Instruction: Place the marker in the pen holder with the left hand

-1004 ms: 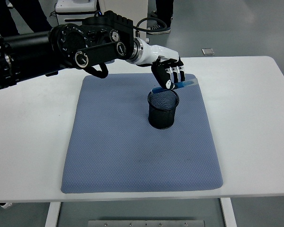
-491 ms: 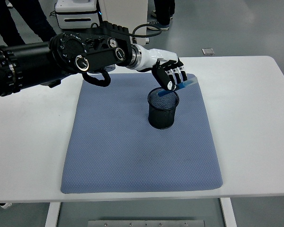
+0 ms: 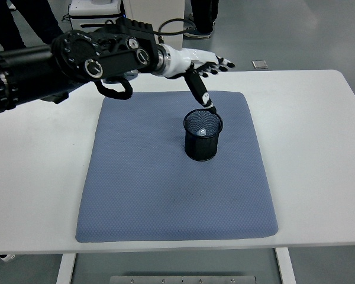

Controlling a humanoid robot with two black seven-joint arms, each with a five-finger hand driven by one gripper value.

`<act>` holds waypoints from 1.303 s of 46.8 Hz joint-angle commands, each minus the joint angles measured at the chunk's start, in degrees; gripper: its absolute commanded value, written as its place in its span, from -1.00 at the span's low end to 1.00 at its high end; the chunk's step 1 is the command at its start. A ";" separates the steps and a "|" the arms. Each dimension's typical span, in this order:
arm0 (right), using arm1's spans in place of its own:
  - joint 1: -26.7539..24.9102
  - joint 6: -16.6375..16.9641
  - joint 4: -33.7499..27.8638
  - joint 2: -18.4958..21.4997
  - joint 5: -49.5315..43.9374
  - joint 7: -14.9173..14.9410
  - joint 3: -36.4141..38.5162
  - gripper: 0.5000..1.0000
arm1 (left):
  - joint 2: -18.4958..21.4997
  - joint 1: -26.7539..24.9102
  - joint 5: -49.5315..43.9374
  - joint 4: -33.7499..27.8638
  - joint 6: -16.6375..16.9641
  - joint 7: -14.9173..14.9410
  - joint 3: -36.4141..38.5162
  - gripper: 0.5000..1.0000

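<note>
A black mesh pen holder [image 3: 203, 136] stands upright on the blue mat [image 3: 165, 177], right of its middle. Inside the holder the marker's pale end [image 3: 202, 131] shows just below the rim. My left hand [image 3: 206, 74] hovers above and behind the holder with its fingers spread and nothing in them. One finger [image 3: 200, 93] points down toward the holder's rim. The left arm reaches in from the left edge across the mat's far side. The right arm is out of sight.
The mat covers the middle of the white table [image 3: 319, 136]. A small grey object [image 3: 260, 64] lies on the floor past the table's far edge. People's legs [image 3: 204, 15] and a white machine base [image 3: 94, 9] stand beyond the table.
The left hand let go of the blue marker, which dropped into the holder. The hand then opened and rose up and back from the rim.
</note>
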 commanded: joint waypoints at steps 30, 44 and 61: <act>0.00 -0.02 0.00 0.00 0.00 -0.01 0.00 1.00 | 12.62 21.61 -1.04 6.05 14.05 -0.08 -22.63 1.00; 0.00 0.06 0.00 0.00 0.00 -0.01 0.00 1.00 | 17.10 31.28 -1.21 6.05 13.97 0.00 -43.03 1.00; 0.00 -0.02 0.00 0.00 0.00 -0.01 0.00 1.00 | 19.74 40.16 -1.65 6.05 10.37 -0.08 -59.73 1.00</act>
